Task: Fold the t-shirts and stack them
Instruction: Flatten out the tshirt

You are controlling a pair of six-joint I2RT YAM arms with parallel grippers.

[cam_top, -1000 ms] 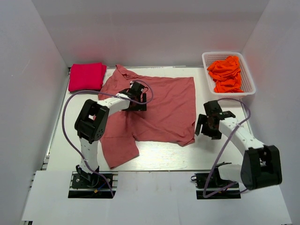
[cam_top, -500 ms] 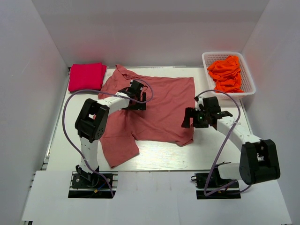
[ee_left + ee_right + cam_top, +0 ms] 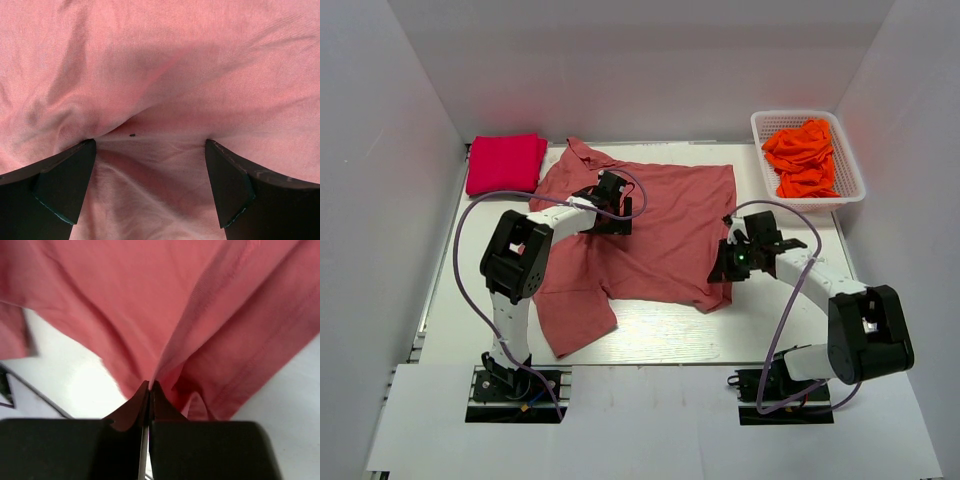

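Observation:
A dusty salmon-pink t-shirt [image 3: 655, 225] lies spread out in the middle of the table. My left gripper [image 3: 611, 214] rests on its upper left part. In the left wrist view it [image 3: 150, 185] is open, both fingertips [image 3: 70, 182] pressed onto the wrinkled fabric [image 3: 160, 75]. My right gripper [image 3: 722, 270] is at the shirt's near right hem. Its jaws [image 3: 150, 390] are shut on a raised fold of the salmon fabric [image 3: 125, 300]. A folded crimson-pink t-shirt [image 3: 506, 163] lies at the back left. Orange t-shirts [image 3: 805, 158] fill a basket.
The white mesh basket [image 3: 815, 201] stands at the back right against the wall. White walls close in the table on three sides. Purple cables loop from both arms. Bare white tabletop [image 3: 670, 330] shows in front of the shirt.
My right arm has swung left from beside the shirt to its right hem, and its jaws have shut on the fabric. The left arm has not moved.

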